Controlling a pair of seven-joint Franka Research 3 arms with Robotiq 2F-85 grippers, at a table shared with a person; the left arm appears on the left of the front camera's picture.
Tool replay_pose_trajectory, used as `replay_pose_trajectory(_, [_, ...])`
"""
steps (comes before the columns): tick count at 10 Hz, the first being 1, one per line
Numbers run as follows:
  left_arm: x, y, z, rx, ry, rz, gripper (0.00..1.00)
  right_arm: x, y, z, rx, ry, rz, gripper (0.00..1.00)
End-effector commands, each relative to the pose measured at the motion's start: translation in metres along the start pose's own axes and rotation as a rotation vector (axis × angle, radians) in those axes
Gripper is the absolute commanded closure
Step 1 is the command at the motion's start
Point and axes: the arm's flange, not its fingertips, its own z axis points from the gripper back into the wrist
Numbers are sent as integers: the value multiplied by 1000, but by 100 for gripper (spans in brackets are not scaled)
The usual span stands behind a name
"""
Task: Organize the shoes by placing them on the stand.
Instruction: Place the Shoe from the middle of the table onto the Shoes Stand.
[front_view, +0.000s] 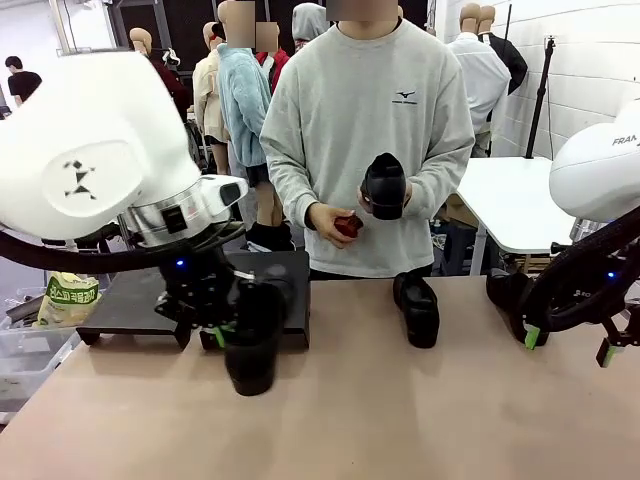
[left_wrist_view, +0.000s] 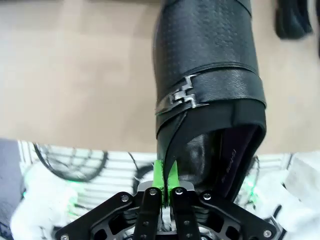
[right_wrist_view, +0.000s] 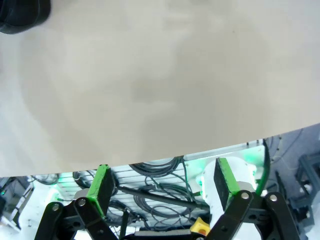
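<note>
My left gripper (front_view: 222, 330) is shut on the rim of a black shoe's (front_view: 251, 345) ankle opening, holding it just in front of the black stand (front_view: 135, 298). In the left wrist view the green pads (left_wrist_view: 159, 176) pinch that shoe (left_wrist_view: 205, 75), which has a metal buckle. A second shoe (front_view: 418, 308) lies on the table in front of the person, and a third (front_view: 505, 295) sits partly behind my right arm. The person holds another shoe (front_view: 385, 185) in one hand and a small red-brown object (front_view: 348, 225) in the other. Over the table's right side, my right gripper (front_view: 568, 345) is open and empty.
The tan table (front_view: 400, 420) has bare room in the middle and front. A yellow-green bag (front_view: 70, 298) lies in a bin off the left edge. A white table (front_view: 510, 200) stands at the back right. The right wrist view shows a shoe (right_wrist_view: 22, 15) at its top left.
</note>
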Motion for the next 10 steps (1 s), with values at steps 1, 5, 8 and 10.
replay_pose_trajectory(1, [23, 2, -30, -17, 0, 5, 100, 0, -1, 0, -4, 0, -4, 0])
replay_pose_trajectory(5, [13, 8, -18, 15, 4, -3, 100, 0, -1, 0, -4, 0, -4, 0])
replay_pose_trajectory(8, [80, 53, 4, 81, -334, 133, 100, 0, -1, 0, -4, 0, -4, 0])
replay_pose_trajectory(10, [102, 72, 14, 47, -407, 65, 100, 0, -1, 0, -4, 0, -4, 0])
